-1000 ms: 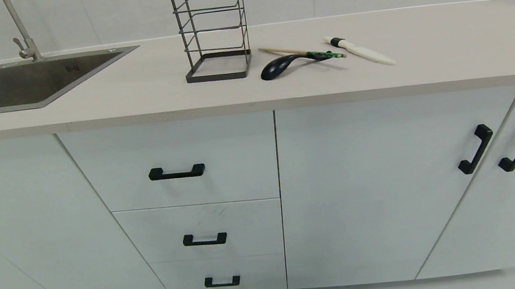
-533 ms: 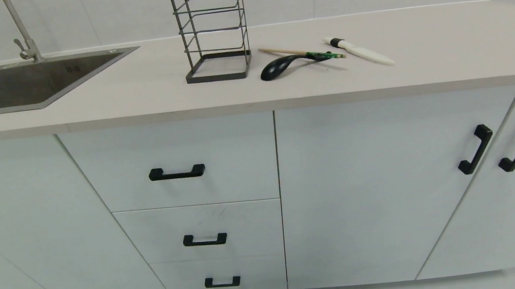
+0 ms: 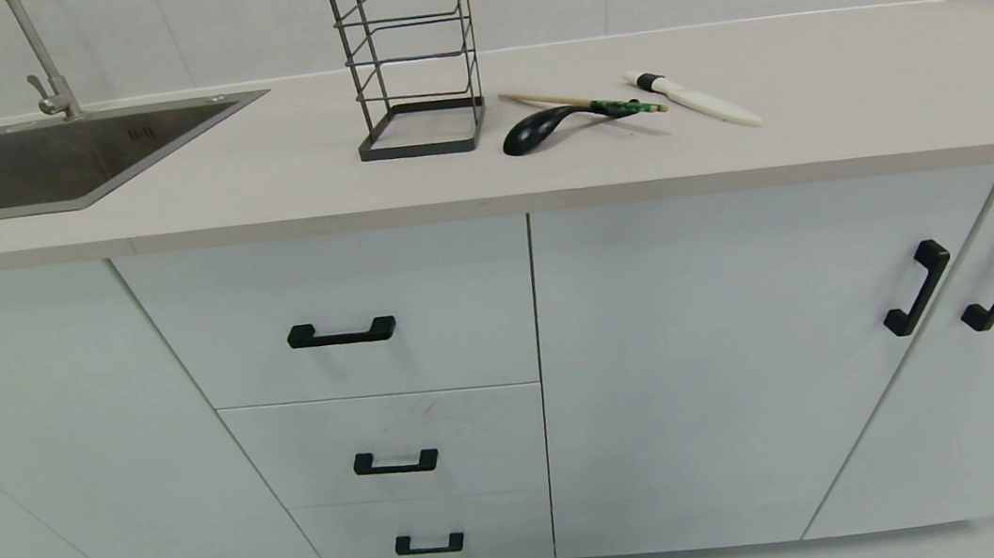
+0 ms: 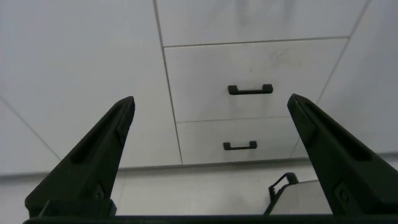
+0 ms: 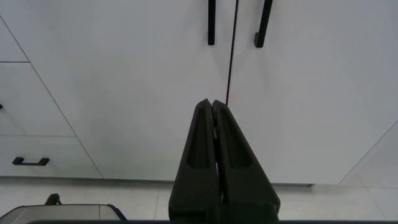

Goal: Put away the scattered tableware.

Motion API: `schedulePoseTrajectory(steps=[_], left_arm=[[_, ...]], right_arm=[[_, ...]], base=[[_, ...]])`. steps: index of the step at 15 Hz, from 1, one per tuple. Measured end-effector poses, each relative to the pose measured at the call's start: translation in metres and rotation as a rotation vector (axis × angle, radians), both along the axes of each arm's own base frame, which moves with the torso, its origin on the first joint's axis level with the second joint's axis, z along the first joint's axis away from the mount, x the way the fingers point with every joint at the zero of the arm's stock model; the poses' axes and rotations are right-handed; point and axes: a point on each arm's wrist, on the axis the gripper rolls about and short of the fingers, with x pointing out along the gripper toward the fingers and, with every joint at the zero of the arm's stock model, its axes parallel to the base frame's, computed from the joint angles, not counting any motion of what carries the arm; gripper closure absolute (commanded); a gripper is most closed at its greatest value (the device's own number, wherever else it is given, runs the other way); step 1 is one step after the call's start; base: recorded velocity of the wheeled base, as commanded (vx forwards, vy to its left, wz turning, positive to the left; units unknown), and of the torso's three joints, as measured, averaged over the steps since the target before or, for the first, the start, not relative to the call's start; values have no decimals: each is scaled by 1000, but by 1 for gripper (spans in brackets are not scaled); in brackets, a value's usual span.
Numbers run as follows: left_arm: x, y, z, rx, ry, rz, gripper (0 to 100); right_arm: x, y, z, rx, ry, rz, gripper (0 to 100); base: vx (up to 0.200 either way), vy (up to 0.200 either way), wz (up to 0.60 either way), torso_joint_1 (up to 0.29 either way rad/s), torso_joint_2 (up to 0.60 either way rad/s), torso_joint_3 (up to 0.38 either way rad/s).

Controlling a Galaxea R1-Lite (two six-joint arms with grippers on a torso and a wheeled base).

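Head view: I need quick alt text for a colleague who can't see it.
A black spoon, wooden chopsticks crossing its handle, and a white utensil with a black band lie loose on a pale countertop, right of an upright wire rack. A steel sink sits at far left; white cabinets with black handles are below.

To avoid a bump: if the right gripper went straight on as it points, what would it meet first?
The right gripper would probably meet the white cabinet door, beside the seam between the two doors; the depth is unclear.
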Motion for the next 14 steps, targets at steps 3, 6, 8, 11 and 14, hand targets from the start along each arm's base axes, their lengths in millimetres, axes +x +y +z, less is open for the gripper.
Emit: schedulePoseTrajectory(steps=[3, 6, 8, 11, 14], left_arm=[[0, 0, 0, 2, 3, -2, 0], [0, 0, 0, -11, 4, 0, 0], [0, 0, 0, -24, 4, 1, 0], [-3, 0, 18, -31, -89, -2, 0], [-7, -1, 77, -4, -235, -39, 0]], right_arm=[[0, 0, 0, 0, 0, 0, 100], [0, 0, 0, 0, 0, 0, 100], [0, 0, 0, 0, 0, 0, 100], [0, 0, 0, 0, 0, 0, 100], [0, 0, 0, 0, 0, 0, 100]], base=[[0, 0, 0, 0, 0, 0], [0, 0, 0, 0, 0, 0], [0, 0, 0, 0, 0, 0], [0, 0, 0, 0, 0, 0], [0, 0, 0, 0, 0, 0]])
